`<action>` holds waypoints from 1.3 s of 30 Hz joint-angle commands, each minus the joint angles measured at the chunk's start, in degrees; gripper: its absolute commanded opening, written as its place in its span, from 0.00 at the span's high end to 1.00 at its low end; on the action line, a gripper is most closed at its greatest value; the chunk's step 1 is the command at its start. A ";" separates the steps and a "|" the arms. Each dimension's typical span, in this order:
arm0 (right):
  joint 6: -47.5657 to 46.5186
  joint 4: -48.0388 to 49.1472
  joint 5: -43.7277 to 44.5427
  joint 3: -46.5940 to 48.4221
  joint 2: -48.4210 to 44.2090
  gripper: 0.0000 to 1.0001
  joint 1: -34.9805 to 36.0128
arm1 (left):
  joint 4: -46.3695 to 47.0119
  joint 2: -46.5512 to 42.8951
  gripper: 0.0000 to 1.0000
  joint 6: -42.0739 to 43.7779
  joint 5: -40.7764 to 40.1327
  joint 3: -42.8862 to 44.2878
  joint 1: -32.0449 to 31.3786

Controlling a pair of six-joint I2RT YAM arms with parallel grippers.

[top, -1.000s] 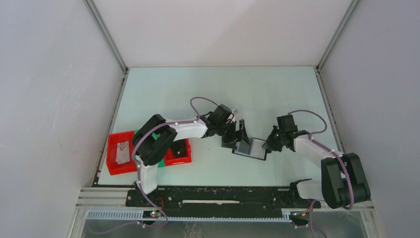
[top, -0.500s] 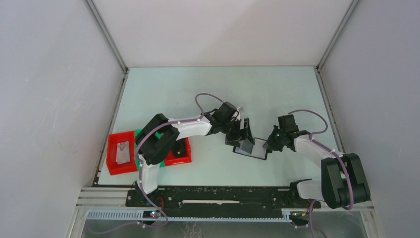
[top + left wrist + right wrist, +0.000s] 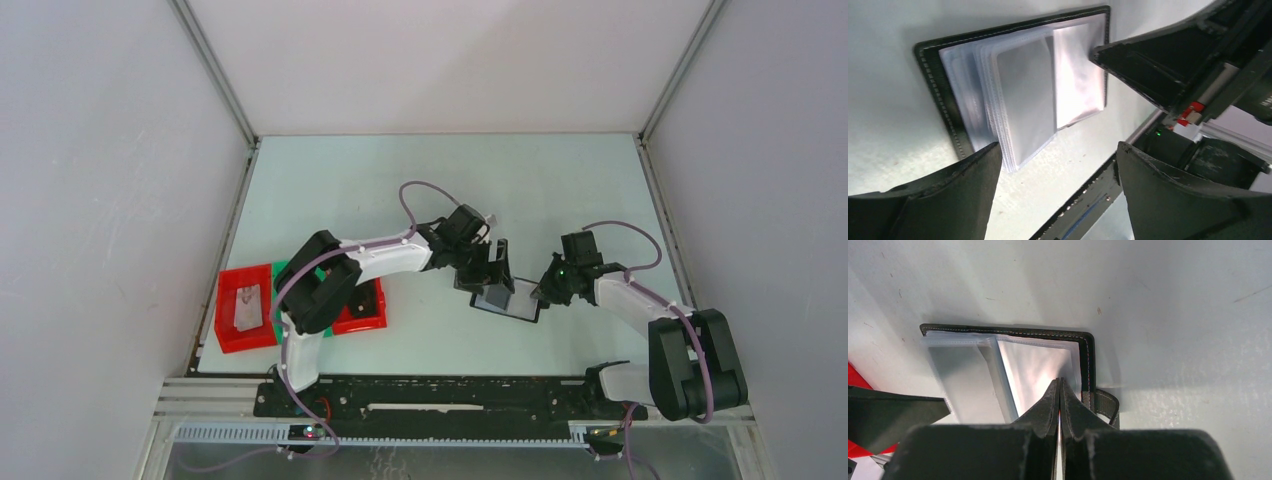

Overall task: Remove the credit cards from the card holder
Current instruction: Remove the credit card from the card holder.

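Near edge, left side: red trays [image 3: 245, 342] with a green tray [image 3: 282, 268] between them, next to the left arm's base. Something pale and flat lies in the leftmost tray, too small to call a card.

Further in, centre-right of the worktop [image 3: 400, 180]: card holder [image 3: 505, 300] lies flat and open, inner side up, with its fan of clear sleeves [image 3: 965, 80] exposed. It sits between the two grippers.

Right gripper [image 3: 1059, 382]: jaws closed tip to tip with nothing between them. The tips press on the right-hand panel, just inside the stitched border and beside the strap loop [image 3: 1104, 402]. Reads as a hold-down, not a grasp.

Left gripper [image 3: 1057, 150]: jaws wide, holding nothing, poised over the left side of the sleeve stack. In its wrist view the stack's free corner lies between the fingers. No contact that I can see.

Credit cards: the top sleeve shows a pale grey rectangle [image 3: 1025, 95], probably a card. No tan one is visible.

Step, my read: holder opened and pinned, left arm lining up to pull a card, extraction not yet begun.

Next move calls for:
- lowering the left jaws to the sleeve's open edge
- narrowing them on the card itself, not the film
- drawing the card out along the sleeve while the right tips pin the panel

Risk: pinching sleeve and card together drags the whole holder.
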 commanded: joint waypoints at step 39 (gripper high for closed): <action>-1.79 0.58 -0.45 -0.70 0.03 0.95 -0.28 | -5.91 3.57 0.05 3.12 -9.85 8.05 -2.29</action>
